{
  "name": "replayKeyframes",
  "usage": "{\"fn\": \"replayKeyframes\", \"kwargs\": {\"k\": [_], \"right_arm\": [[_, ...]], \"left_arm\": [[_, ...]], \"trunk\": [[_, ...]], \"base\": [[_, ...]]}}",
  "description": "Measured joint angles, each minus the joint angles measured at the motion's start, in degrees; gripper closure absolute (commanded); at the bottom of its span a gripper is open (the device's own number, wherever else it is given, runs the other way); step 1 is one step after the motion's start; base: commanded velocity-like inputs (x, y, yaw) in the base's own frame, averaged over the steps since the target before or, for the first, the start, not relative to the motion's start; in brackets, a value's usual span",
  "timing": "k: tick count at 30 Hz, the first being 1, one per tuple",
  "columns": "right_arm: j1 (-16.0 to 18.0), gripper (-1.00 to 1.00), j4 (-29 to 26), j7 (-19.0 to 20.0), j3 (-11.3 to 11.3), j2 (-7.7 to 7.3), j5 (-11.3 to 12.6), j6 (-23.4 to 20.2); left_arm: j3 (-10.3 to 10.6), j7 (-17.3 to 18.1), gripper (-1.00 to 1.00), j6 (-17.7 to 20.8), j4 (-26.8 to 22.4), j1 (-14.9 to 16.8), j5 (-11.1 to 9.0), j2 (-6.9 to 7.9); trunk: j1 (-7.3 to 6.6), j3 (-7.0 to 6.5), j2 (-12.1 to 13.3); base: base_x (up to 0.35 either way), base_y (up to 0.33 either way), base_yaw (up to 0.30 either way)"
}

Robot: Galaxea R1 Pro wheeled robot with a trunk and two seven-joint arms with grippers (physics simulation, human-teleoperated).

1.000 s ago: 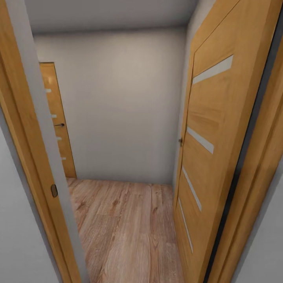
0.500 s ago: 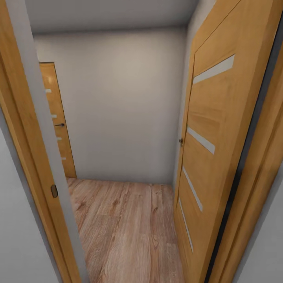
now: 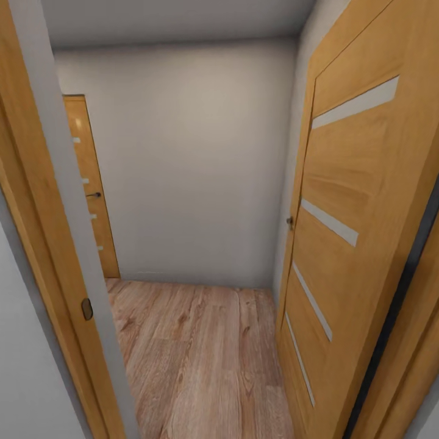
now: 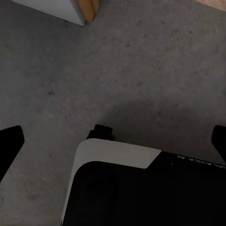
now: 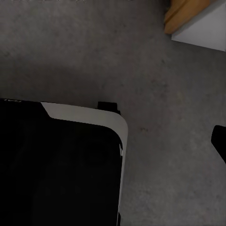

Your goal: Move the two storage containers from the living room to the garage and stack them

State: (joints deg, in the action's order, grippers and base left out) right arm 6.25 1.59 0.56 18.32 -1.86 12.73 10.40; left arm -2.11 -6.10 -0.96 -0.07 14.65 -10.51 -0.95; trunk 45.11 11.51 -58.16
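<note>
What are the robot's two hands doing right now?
Left gripper: open, holding nothing, above the grey floor.
Right gripper: cannot tell; one fingertip shows.

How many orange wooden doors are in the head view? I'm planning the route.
2: an open door at the right, close by, and a closed door at the hallway's far left. Others may be hidden.

Open orange door [image 3: 360,244]: from my head camera, its top, bottom and outer side are cut off by the picture's edge.
Near door frame [image 3: 42,231]: cut at top and bottom.
Far orange door [image 3: 91,189]: I see one strip; the frame hides the rest.
Left pincer [image 4: 113,136]: my left wrist camera catches just two dark fingertips [image 4: 9,141] at opposite edges, well apart.
Right pincer: one dark fingertip [image 5: 219,141] at the edge; its stance I cannot tell.
Robot base [image 5: 61,165]: cropped, black with a white rim.
</note>
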Motion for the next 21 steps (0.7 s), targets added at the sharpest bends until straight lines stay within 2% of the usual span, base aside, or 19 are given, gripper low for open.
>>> {"fn": "replayKeyframes", "kwargs": {"k": [21], "right_arm": [[-0.09, -1.00, -0.08, 0.24, 0.44, -0.19, -0.45, 0.06]], "left_arm": [[-0.24, 0.44, -1.00, 0.10, 0.02, -0.01, -0.03, -0.15]], "trunk": [[0.00, 0.00, 0.00]], "base": [[0.001, 0.000, 0.000]]}}
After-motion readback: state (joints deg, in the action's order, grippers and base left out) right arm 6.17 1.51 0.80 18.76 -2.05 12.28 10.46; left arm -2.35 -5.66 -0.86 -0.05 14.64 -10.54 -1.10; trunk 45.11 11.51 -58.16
